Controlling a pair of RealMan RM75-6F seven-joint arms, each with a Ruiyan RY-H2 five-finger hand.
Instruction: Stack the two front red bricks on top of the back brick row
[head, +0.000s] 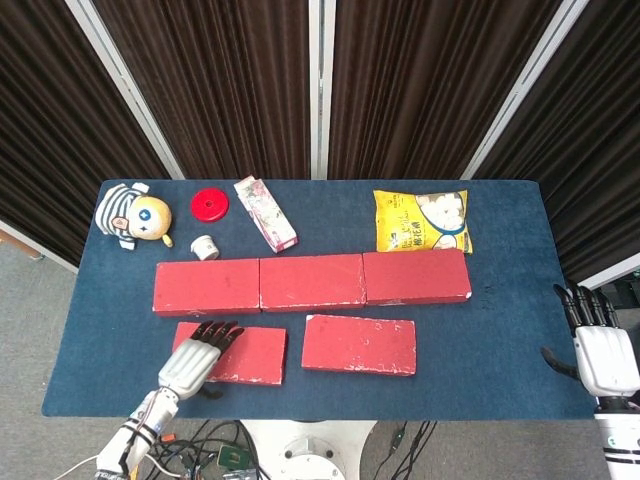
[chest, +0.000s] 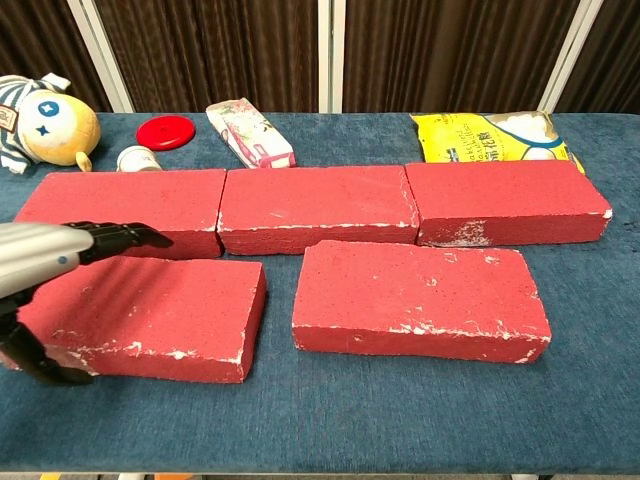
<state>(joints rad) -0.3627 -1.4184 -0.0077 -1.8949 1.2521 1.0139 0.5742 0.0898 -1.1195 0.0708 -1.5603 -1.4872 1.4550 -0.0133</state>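
Left front brick (head: 232, 353): just in front of back brick row (head: 311, 281), long axis parallel to row. Left hand (head: 193, 361) over brick's left end, fingers extended toward row, unclenched, holding nothing. Right front brick (head: 359, 344) beside it. Right hand (head: 598, 353) well apart, released.

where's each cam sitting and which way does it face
Head view: high above the near edge, looking down on the whole table; shows left hand over the front left brick and right hand.
Chest view: low at the near edge, facing across the bricks; only the left hand.
Shared: bricks, left hand.
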